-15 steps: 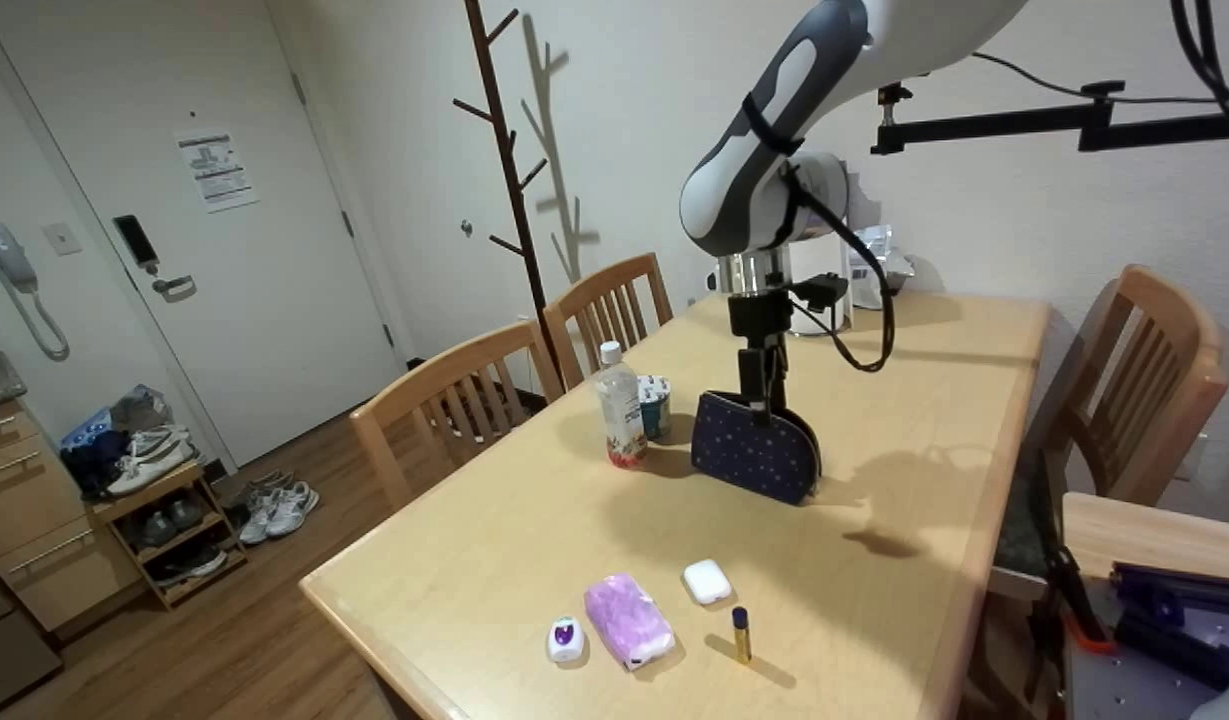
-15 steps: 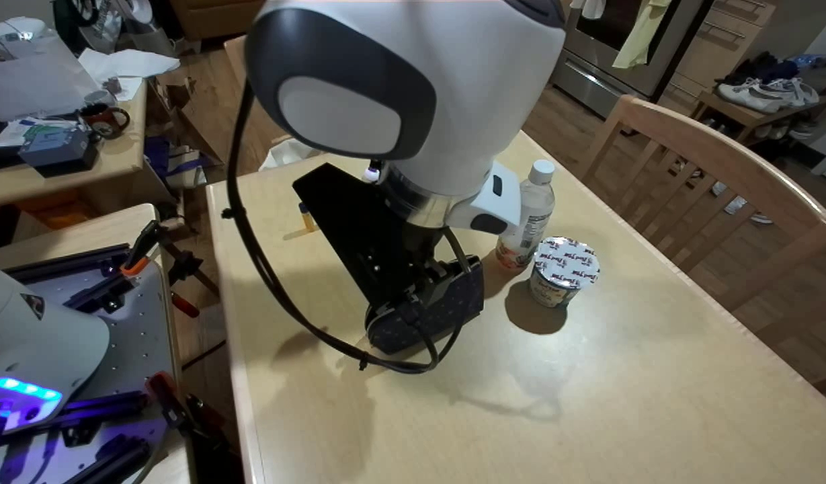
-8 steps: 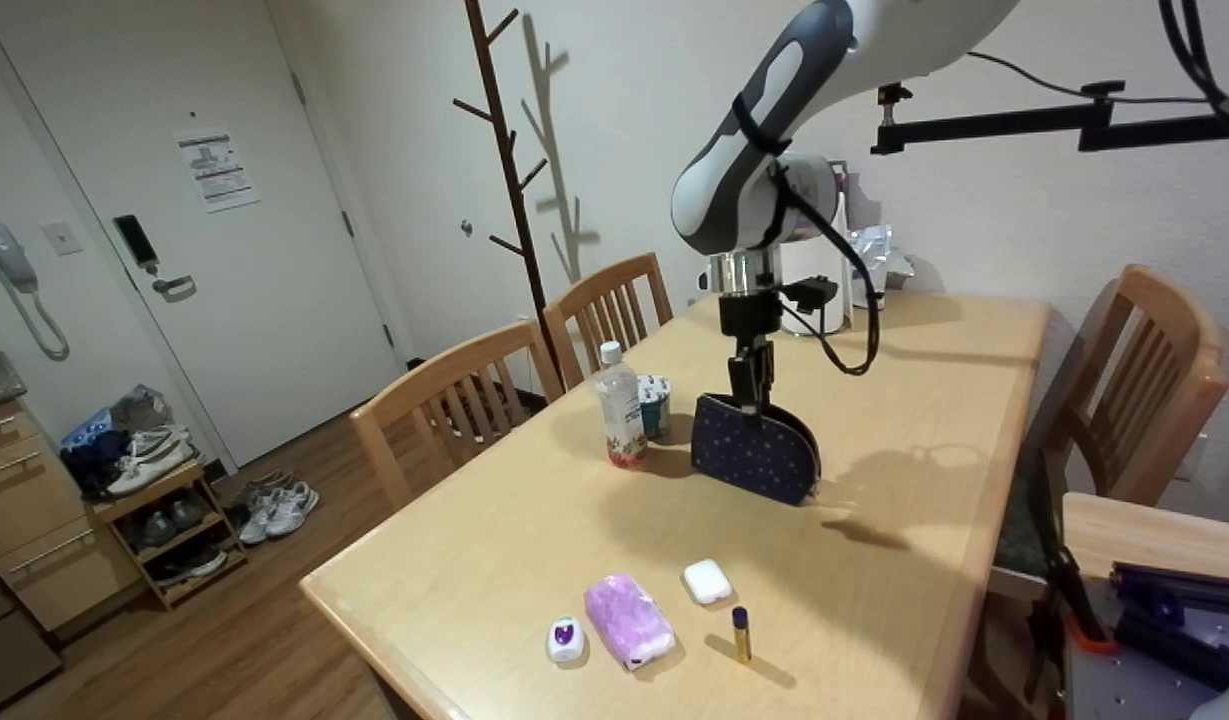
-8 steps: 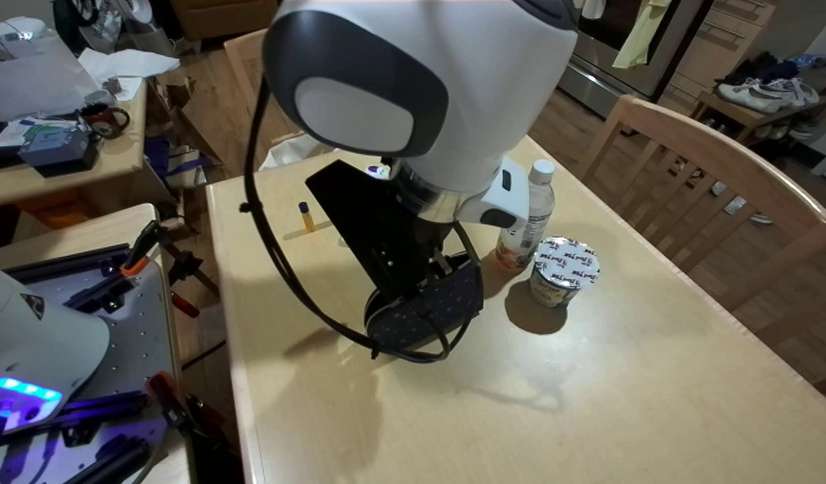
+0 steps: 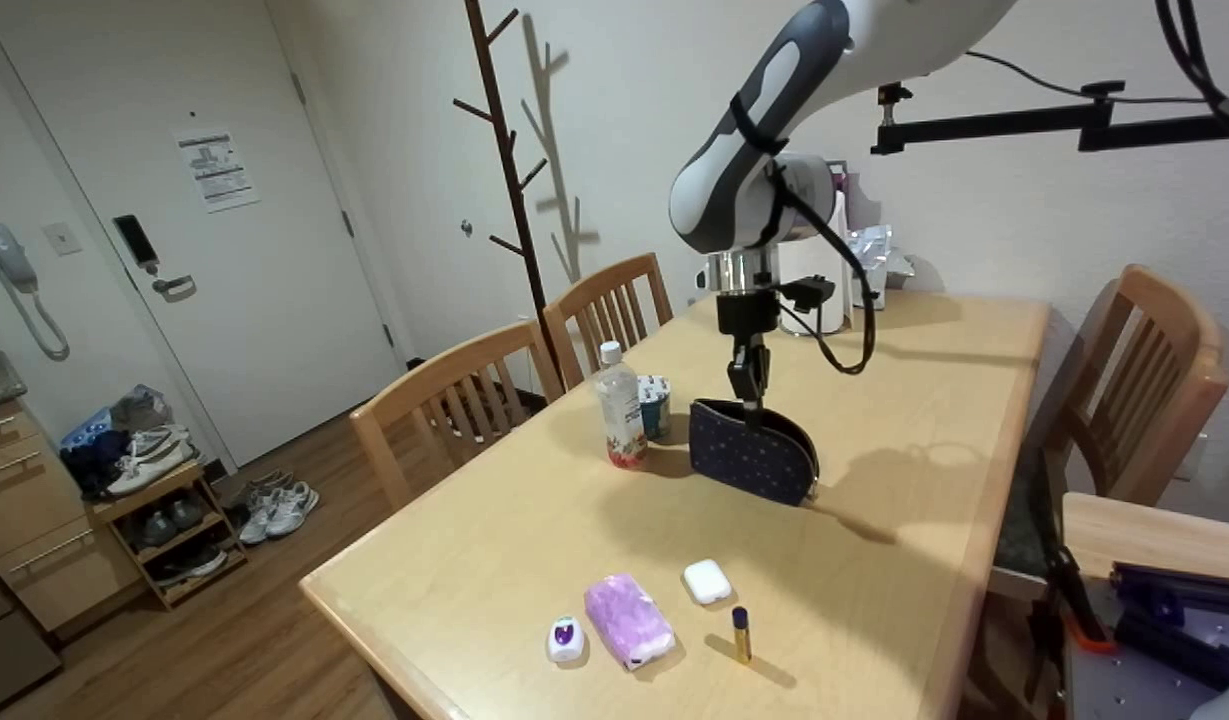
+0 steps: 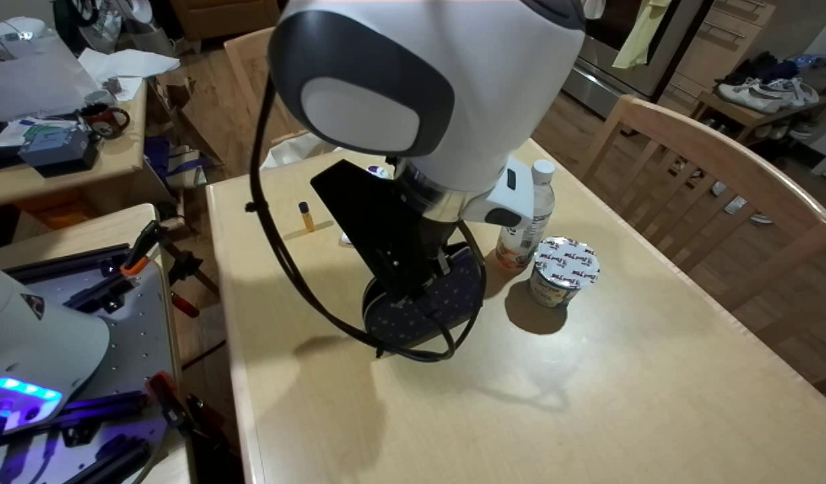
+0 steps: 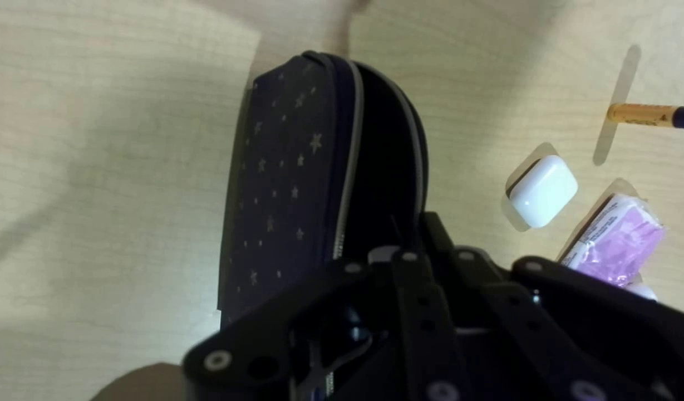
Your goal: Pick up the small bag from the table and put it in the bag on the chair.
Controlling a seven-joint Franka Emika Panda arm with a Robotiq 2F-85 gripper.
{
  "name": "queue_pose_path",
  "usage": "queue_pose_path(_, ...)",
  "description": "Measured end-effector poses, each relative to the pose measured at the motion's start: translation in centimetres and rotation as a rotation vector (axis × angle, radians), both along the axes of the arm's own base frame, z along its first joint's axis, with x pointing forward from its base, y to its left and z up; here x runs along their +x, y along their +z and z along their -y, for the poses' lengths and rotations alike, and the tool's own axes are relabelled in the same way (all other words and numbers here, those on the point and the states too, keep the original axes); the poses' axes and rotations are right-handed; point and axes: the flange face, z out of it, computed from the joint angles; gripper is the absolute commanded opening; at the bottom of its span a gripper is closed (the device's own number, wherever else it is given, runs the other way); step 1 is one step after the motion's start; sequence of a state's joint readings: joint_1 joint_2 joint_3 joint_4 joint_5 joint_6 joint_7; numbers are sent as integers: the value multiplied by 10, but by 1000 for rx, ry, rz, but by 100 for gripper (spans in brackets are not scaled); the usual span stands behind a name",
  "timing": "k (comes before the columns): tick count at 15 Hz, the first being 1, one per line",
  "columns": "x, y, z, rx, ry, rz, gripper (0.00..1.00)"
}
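Begin nearest, at lower centre of the wrist view, with the gripper (image 7: 425,240): drawn nearly together, and apparently pinching just one wall of the small bag (image 7: 291,184) by its zipped rim, with one finger inside the mouth and one outside. Hard to be certain of, being dark against dark.

Next, look right of centre in an exterior view for the small bag: standing upright on the table (image 5: 514,560), gaping noticeably wider at the mouth than half a second ago, tugged a touch leftward, but showing no clear lift. To be read, probably, as a grasp just taken and a first light pull, with the carry not yet begun. Likely, held by a single wall, to sag and gape further once raised.

Farther out, at the centre, note the bottle (image 5: 623,410) and the lidded cup (image 5: 656,410), near enough to be brushed by a sideways swing; safer, then, to rise straight up first. Beyond, at lower centre, find the purple packet (image 5: 629,620), the white case (image 5: 707,582) and the capped tube (image 5: 741,637), all unmoved.

Farthest, toward the upper left of an exterior view, make out a chair (image 6: 248,42) with pale cloth (image 6: 295,149) near it: possibly the bag on the chair, though impossible to tell from so little.
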State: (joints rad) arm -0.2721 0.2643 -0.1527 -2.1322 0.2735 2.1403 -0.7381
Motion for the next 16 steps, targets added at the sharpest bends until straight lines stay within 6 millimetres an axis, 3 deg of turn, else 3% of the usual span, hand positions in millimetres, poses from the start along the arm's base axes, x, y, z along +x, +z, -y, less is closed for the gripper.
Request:
queue_pose_path(2,0,0,1,0,-2,0,36)
queue_pose_path(12,-6,-12,10,12,-19,-27,98)
queue_pose_path(13,-7,-15,12,13,-21,-32,100)
queue_pose_path(14,-8,-17,13,15,-23,-36,75)
queue_pose_path(15,-9,-20,15,16,-24,-39,67)
queue_pose_path(16,-9,-22,16,17,-24,-41,65)
